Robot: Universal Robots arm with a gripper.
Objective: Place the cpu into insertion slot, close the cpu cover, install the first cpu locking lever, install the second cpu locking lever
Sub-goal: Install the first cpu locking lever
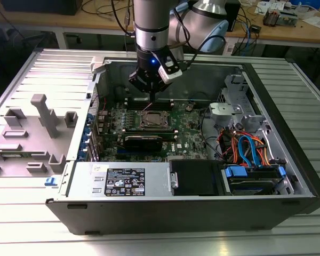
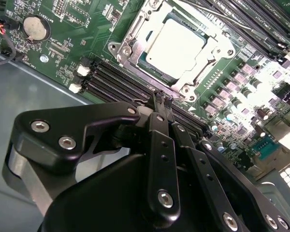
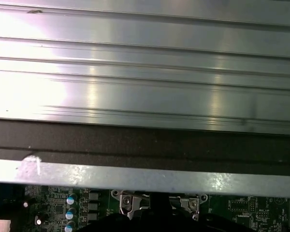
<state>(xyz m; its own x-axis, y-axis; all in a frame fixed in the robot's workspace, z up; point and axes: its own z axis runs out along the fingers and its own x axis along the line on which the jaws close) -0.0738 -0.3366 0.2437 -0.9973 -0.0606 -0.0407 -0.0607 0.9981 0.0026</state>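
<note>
You see the arm upright over the open case [image 1: 176, 218], its gripper [image 1: 151, 96] pointing straight down, black fingers [image 2: 160, 145] pressed together on nothing. In the exterior view, the cpu [image 1: 152, 119], a flat matte-silver square, lies at 6 o'clock from the gripper, seated in the insertion slot [image 2: 117, 48] beneath the shiny windowed cpu cover [image 2: 210, 48].

One robot arm [image 1: 152, 21] with one gripper [image 1: 151, 95]. One open computer case [image 1: 149, 210] on one desk [image 1: 26, 229], holding one green circuit board [image 1: 191, 125]. On the board: one chip [image 2: 175, 45], one cover [image 2: 134, 35], one round battery [image 2: 35, 27], several white clips [image 2: 82, 70]. One grey plastic moulding [image 1: 42, 114] lies at the case's nine o'clock in the exterior view.
</note>
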